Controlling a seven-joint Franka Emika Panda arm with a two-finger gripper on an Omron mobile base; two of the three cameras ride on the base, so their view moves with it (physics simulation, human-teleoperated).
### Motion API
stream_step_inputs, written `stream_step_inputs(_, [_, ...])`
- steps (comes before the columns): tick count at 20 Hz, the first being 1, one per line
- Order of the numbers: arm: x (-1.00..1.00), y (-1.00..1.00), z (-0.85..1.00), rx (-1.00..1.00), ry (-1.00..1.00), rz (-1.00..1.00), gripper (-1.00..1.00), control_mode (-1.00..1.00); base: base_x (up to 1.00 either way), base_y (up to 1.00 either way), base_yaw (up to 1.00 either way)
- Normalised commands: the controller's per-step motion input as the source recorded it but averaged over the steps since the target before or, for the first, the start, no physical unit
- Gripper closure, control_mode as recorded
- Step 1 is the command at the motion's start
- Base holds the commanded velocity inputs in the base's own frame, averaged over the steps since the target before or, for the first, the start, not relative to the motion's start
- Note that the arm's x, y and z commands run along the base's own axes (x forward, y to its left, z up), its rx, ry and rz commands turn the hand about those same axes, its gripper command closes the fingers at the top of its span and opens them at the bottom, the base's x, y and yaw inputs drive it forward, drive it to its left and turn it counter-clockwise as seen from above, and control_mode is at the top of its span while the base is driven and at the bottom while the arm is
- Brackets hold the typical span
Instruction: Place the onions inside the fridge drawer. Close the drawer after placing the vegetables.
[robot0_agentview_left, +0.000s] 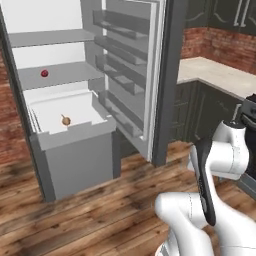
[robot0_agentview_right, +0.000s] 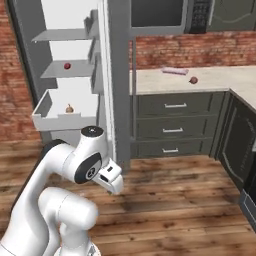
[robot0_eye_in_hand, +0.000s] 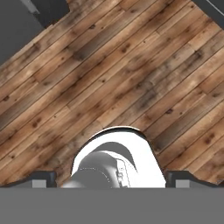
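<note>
One onion (robot0_agentview_left: 65, 120) lies in the open fridge drawer (robot0_agentview_left: 75, 137); folded arm's gripper (robot0_eye_in_hand: 112, 180), spread, faces floor.

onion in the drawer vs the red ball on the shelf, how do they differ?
The onion is golden-brown with a thin pointed stem tip; the red ball is dark red and plainly round. The onion lies inside the pulled-out fridge drawer; the red ball sits higher, on a grey shelf. Both are small and inside the open fridge.

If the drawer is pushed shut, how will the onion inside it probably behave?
The onion looks round and lies loose on the smooth white floor of the fridge drawer, so it will probably roll. It seems small and light, and the drawer walls should contain it.
</note>
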Motion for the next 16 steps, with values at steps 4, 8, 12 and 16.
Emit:
stream_step_inputs(4, [0.00, 0.00, 0.00, 0.00, 0.00, 0.00, -1.00, 1.00, 0.77, -1.00, 0.00])
stream_step_inputs(8, [0.00, 0.00, 0.00, 0.00, 0.00, 0.00, -1.00, 1.00, 0.97, -0.92, 0.00])
stream_step_inputs(12, [0.00, 0.00, 0.00, 0.00, 0.00, 0.00, -1.00, 1.00, 1.00, -0.70, 0.02])
stream_step_inputs(16, [0.00, 0.00, 0.00, 0.00, 0.00, 0.00, -1.00, 1.00, 1.00, -0.54, 0.07])
